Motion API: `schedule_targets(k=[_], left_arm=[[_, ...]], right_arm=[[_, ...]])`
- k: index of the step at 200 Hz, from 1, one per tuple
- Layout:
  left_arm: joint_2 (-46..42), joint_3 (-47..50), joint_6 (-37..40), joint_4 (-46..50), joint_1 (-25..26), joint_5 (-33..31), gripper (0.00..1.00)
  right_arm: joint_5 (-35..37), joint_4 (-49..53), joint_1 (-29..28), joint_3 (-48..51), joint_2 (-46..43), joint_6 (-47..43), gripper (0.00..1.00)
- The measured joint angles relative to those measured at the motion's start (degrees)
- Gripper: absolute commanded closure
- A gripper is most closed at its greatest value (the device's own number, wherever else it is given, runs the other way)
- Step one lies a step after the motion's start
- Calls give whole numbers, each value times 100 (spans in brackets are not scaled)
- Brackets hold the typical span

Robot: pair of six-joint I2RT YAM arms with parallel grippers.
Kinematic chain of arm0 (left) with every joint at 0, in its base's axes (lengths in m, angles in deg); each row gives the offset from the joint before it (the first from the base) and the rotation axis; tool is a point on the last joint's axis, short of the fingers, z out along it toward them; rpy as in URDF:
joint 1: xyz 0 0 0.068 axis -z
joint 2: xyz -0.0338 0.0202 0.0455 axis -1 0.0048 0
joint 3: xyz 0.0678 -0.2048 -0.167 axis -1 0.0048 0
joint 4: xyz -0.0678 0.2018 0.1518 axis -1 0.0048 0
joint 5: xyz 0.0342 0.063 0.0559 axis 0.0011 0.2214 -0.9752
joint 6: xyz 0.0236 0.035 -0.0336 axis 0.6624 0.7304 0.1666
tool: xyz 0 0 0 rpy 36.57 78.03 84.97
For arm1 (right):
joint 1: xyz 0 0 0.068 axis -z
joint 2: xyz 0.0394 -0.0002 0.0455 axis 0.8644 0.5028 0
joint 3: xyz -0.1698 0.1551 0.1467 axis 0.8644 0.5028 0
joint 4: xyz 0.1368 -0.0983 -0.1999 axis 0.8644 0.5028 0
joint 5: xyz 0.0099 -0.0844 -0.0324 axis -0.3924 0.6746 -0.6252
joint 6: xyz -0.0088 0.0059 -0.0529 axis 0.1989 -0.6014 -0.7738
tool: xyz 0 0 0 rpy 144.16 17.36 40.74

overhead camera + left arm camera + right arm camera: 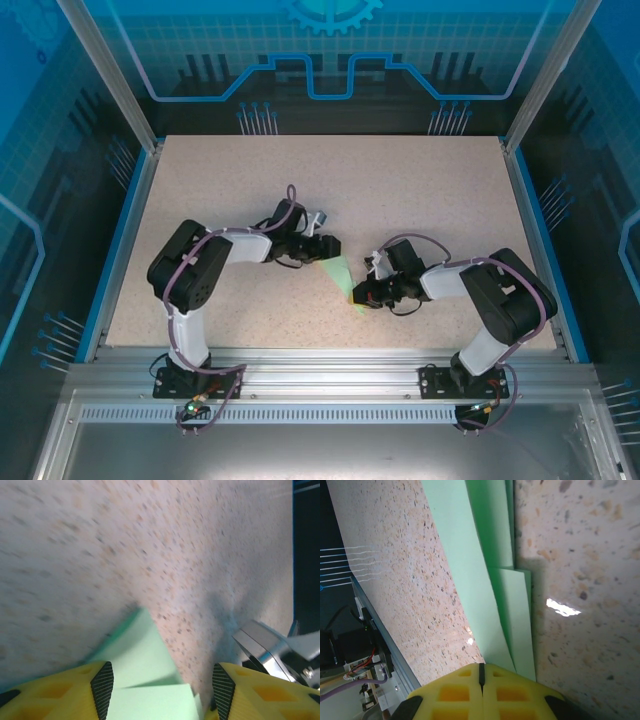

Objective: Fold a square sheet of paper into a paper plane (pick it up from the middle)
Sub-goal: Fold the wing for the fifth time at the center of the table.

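The paper plane [340, 276] is a pale mint-green folded wedge lying flat on the speckled table between the two grippers. My left gripper [322, 250] stands at its wide far end. In the left wrist view its jaws [162, 685] are open, with folded layers of the paper plane [142, 655] lying between the black pads [102, 682] and touching neither. My right gripper [362, 296] is at the narrow near end. Its yellow fingers [481, 672] are shut tight, and the paper plane [485, 555] runs out from under their tip. Whether paper is pinched in the slit is hidden.
The beige speckled table [400, 190] has a blue rim at both sides and an aluminium rail [375, 630] along the near edge. A grey metal part [270, 650] sits just right of the left fingers. Open tabletop lies behind and to both sides.
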Motion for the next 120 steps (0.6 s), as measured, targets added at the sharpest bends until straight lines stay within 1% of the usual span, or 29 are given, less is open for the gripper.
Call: schedule_targets(k=[39, 75, 98, 120], left_arm=[[28, -205, 247, 251, -339, -129, 40], [-57, -411, 330, 590, -409, -216, 38], [-452, -402, 273, 955, -409, -365, 37], [-1150, -186, 26, 1019, -389, -520, 34]], right_arm=[[-2, -22, 0, 9, -4, 2, 98], [17, 24, -2, 9, -50, 4, 95], [68, 221, -2, 2, -162, 2, 91], [223, 566, -59, -9, -402, -11, 86]])
